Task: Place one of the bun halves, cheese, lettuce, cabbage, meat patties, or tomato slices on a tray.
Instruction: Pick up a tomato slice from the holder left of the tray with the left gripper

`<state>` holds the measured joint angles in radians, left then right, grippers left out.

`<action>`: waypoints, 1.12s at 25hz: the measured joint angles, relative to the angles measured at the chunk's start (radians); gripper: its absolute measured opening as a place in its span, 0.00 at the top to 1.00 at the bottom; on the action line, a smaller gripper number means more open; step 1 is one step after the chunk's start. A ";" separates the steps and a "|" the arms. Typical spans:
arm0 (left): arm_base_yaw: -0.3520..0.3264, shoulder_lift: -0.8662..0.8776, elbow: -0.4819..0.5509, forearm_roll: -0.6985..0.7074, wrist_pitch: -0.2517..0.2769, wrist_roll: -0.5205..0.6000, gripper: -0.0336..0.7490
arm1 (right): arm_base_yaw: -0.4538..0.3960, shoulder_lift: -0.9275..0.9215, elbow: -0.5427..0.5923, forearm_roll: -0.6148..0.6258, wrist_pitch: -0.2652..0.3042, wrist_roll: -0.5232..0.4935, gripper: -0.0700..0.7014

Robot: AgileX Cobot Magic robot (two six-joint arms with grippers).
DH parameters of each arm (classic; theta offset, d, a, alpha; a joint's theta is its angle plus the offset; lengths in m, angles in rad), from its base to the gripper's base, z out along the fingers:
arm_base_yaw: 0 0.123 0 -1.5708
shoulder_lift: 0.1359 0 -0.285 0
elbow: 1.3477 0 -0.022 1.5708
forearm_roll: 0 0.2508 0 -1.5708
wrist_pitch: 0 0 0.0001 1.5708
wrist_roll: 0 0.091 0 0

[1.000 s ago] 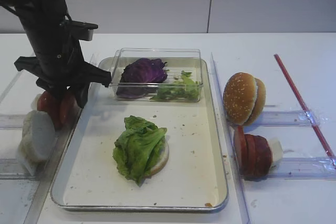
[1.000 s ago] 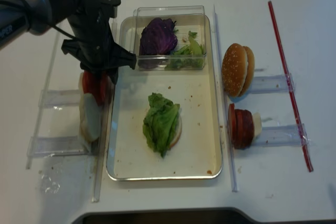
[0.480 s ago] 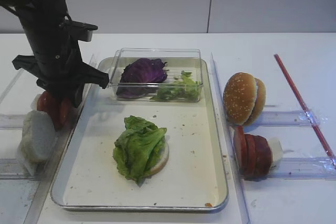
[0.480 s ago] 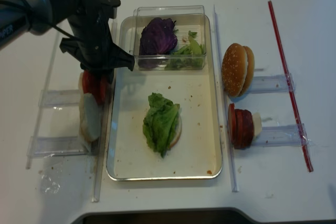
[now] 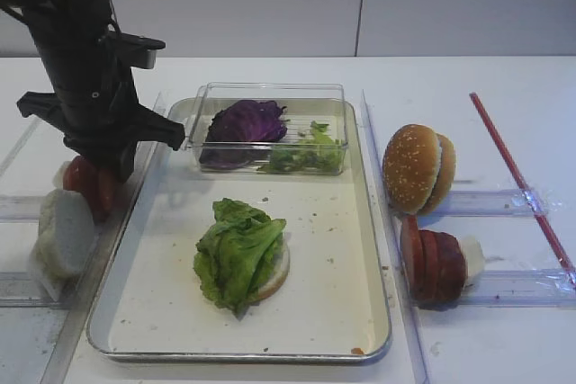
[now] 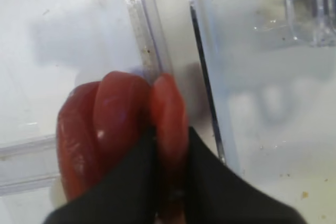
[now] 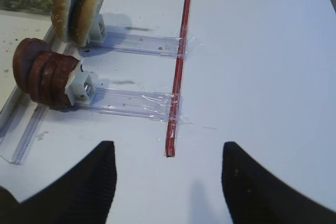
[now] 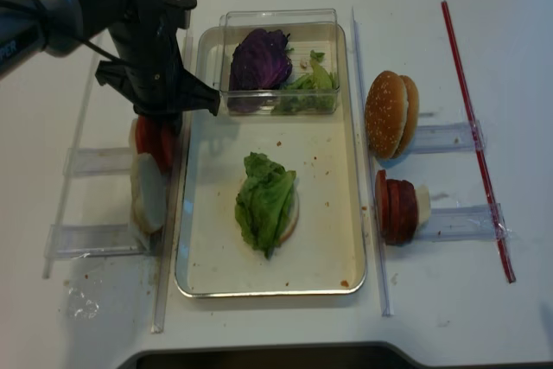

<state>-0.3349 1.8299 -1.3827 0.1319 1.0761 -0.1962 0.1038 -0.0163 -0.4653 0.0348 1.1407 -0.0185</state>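
1. I see the tomato slices point(image 6: 113, 129) standing on edge in a clear rack just left of the tray point(image 5: 346, 312), outside its silvery rim.
2. My left gripper point(image 6: 170, 166) pinches the slice nearest the tray — its dark fingers point(image 6: 202, 171) are closed on both glossy red faces.
3. A pale bun half point(image 5: 61, 236) stands in front of the slices, in the same rack.
4. On the cream tray lies wavy lettuce point(image 5: 236, 254) over another bun half; behind it, a clear box holds purple cabbage point(image 5: 247, 121).
5. Right of the tray stand seeded buns point(image 5: 417, 168) and dark meat patties point(image 5: 432, 261).
6. My right gripper point(image 7: 165, 177) hovers with its fingers spread apart, holding nothing, in front of a red stick point(image 7: 178, 66).
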 joint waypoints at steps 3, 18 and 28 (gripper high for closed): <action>0.000 -0.002 0.000 0.002 0.000 0.000 0.89 | 0.000 0.000 0.000 0.000 0.000 0.002 0.32; 0.000 -0.047 0.000 0.006 0.035 0.003 0.89 | 0.000 0.000 0.000 0.000 0.000 0.008 0.32; 0.000 -0.115 0.000 -0.008 0.047 0.010 0.89 | 0.000 0.000 0.000 0.000 0.000 0.008 0.32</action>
<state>-0.3349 1.7148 -1.3827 0.1244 1.1228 -0.1859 0.1038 -0.0163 -0.4653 0.0348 1.1407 -0.0107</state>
